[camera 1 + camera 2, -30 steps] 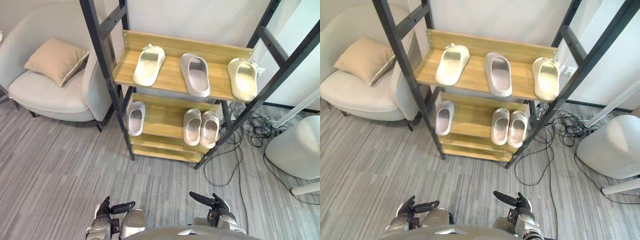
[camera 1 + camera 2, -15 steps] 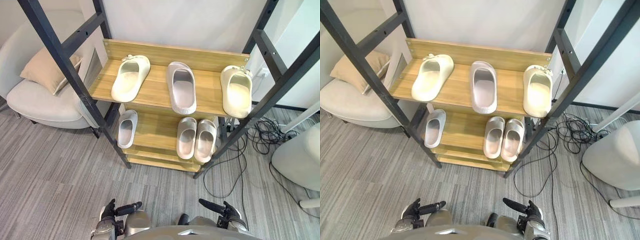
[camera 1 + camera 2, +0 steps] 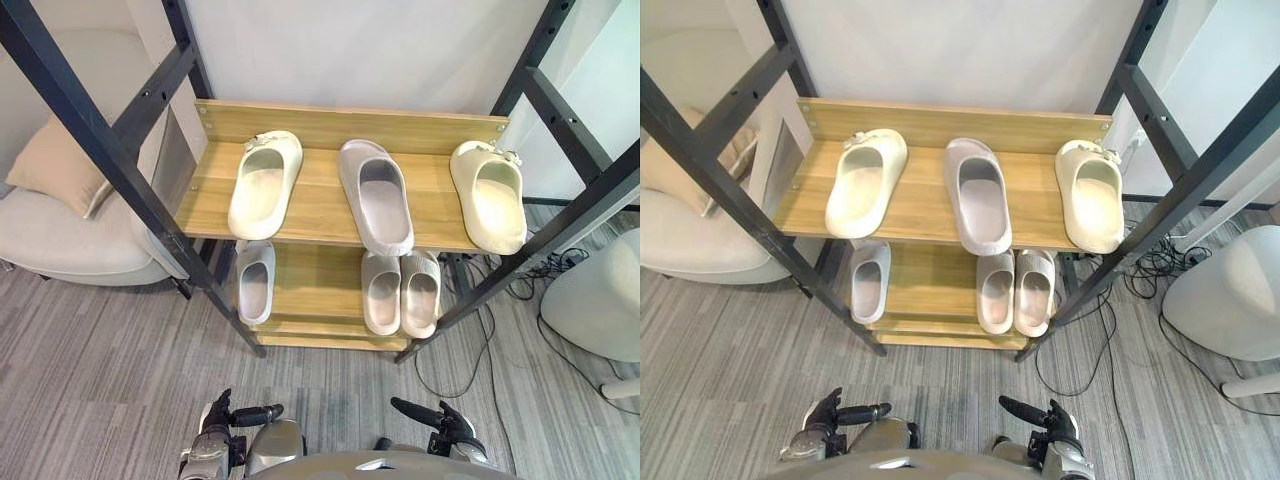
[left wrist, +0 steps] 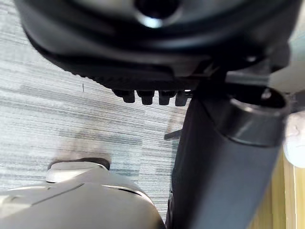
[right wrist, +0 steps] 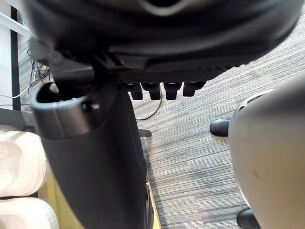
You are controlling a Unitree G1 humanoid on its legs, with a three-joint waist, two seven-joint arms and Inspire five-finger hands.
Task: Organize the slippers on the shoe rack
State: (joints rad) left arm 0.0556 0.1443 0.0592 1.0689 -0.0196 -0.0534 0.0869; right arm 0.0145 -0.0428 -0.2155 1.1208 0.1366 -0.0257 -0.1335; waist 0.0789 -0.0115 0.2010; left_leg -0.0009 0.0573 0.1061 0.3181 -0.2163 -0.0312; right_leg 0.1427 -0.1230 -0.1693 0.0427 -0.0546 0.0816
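At 12 o'clock on the shoe rack (image 3: 322, 216): one cream slipper (image 3: 265, 186) at 11, other cream slipper (image 3: 490, 198) at 1, grey slipper (image 3: 377, 198) between | left hand (image 3: 213, 438), right hand (image 3: 447, 432) at 6, relaxed, empty | I judge: lift grey slipper by its strap first.

My left hand (image 3: 216, 430) and right hand (image 3: 450, 432) hang low in front of me, both empty, thumbs pointing inward toward each other. From my wrists the fingers show as short stubs, so they seem loosely straight rather than curled.
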